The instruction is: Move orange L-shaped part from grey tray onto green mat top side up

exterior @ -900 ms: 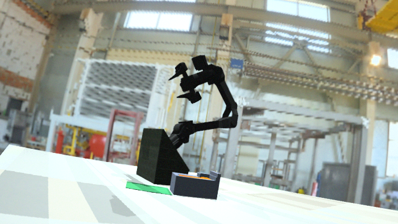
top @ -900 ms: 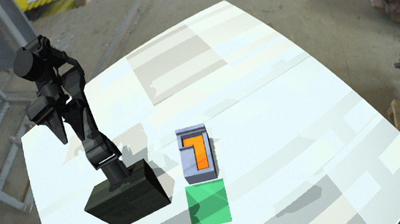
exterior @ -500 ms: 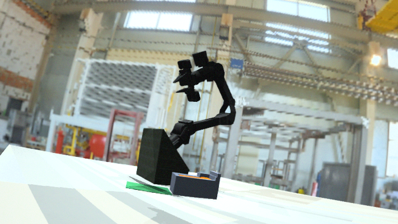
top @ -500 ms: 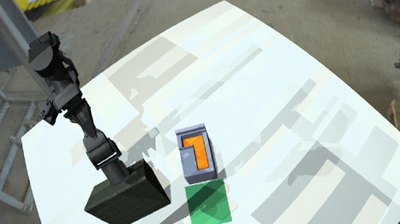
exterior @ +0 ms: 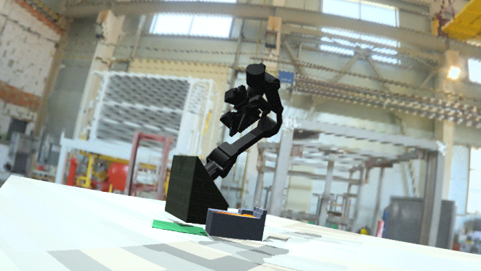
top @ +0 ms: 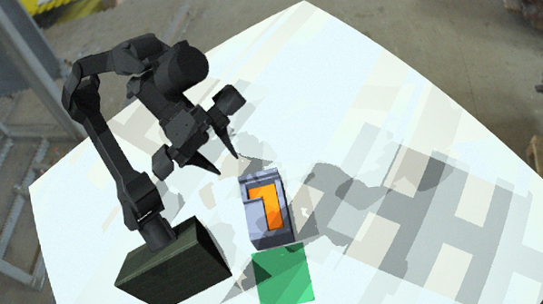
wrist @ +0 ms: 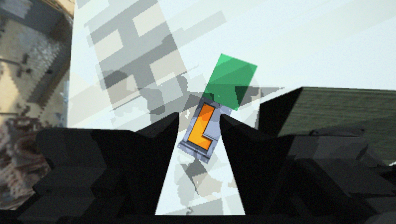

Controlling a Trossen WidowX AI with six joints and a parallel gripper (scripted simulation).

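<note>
Tool (top: 229,166) (exterior: 234,133) (wrist: 199,117) open, above grey tray (top: 256,229) (exterior: 235,225) (wrist: 214,120)

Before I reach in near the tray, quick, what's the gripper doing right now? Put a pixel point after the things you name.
Gripper (top: 229,166) (exterior: 235,133) (wrist: 199,117): open partway, nothing between its jaws, up in the air away from the tray (top: 256,226) (exterior: 235,225) (wrist: 214,120).

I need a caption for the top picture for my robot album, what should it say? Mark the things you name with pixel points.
The black gripper (top: 229,166) hangs open above the table, near the grey tray (top: 256,229) holding the orange part (top: 272,205).

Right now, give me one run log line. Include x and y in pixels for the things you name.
gripper (top: 229,166) (exterior: 235,133) (wrist: 199,117): open, raised | orange part (top: 272,205) (wrist: 199,131): in tray pocket | green mat (top: 284,286) (exterior: 175,227) (wrist: 231,77): no part on it
</note>
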